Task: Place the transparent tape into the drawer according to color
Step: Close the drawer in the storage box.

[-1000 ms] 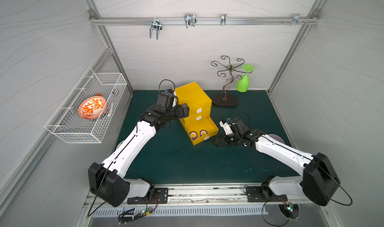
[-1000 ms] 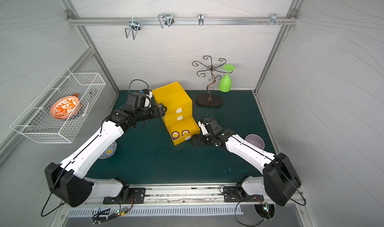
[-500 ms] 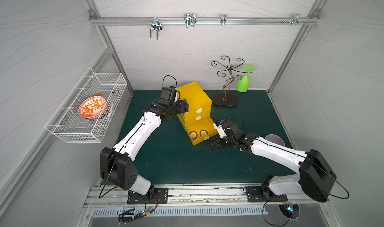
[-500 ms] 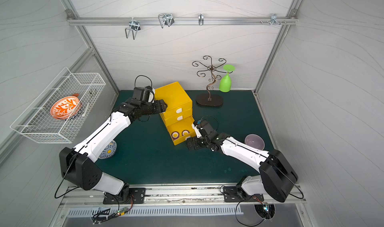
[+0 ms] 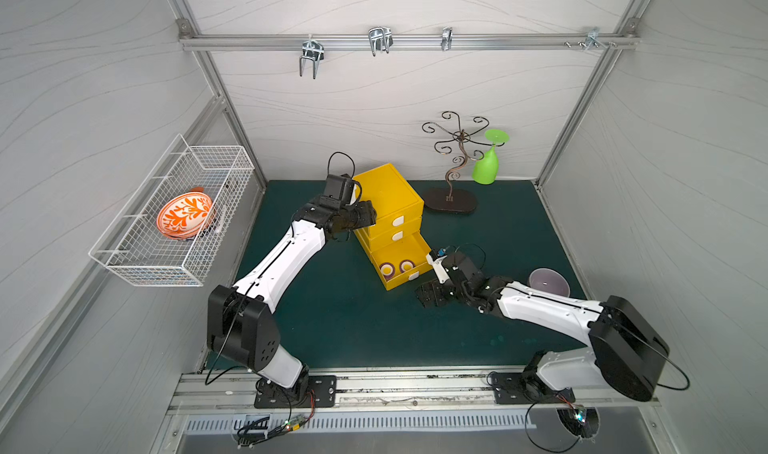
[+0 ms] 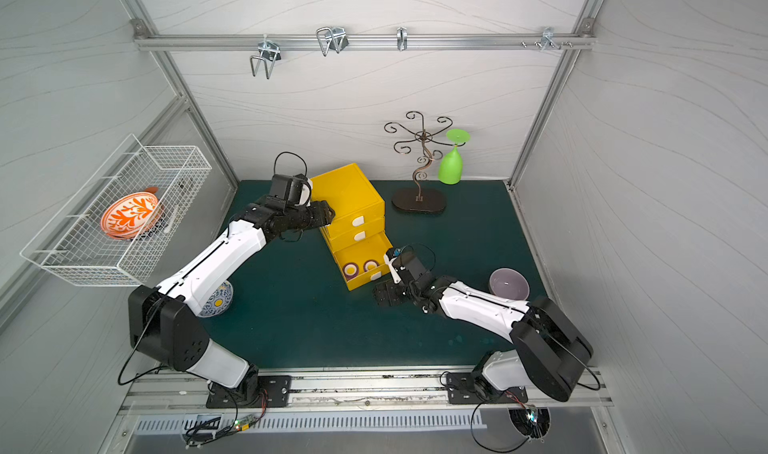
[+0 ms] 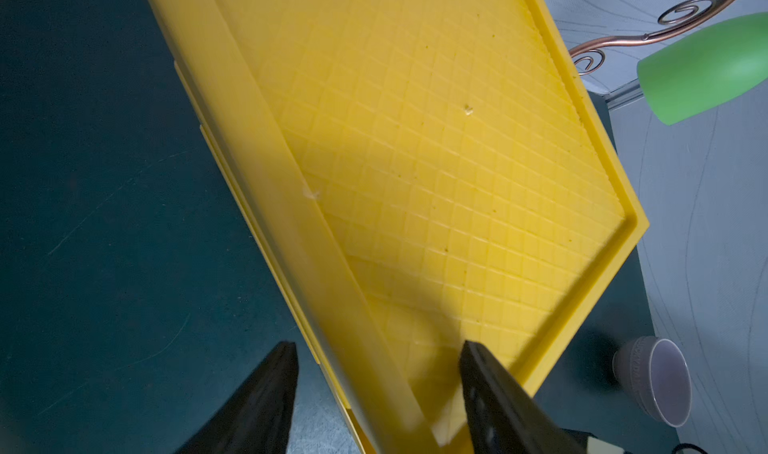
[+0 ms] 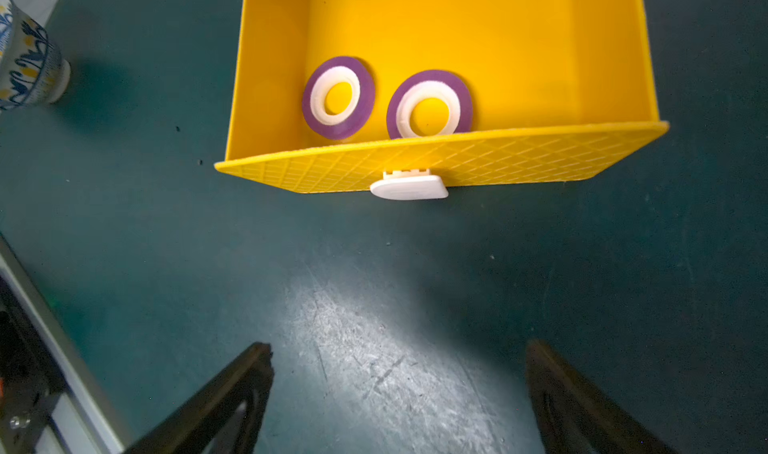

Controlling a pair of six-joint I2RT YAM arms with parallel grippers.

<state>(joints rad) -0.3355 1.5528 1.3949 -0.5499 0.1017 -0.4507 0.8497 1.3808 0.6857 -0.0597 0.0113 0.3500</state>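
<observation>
Your right gripper [image 8: 399,348], wide open and empty, hovers just short of the white tab handle [image 8: 409,187] of the pulled-out bottom drawer [image 8: 415,165], which holds two purple tape rolls [image 8: 337,131], likely poised to shut it, while your left gripper [image 7: 377,343], half open and clamping nothing, straddles the yellow box [image 7: 415,160] at its top edge, probably to brace it.

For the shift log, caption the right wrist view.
Two purple tape rolls in the open drawer; right fingers spread wide.

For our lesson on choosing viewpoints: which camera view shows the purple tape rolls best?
The right wrist view: both purple tape rolls lie large and sharp in the open bottom drawer, white cores plain. In both top views they are tiny rings. The left wrist view misses them, showing only the yellow box's top.
</observation>
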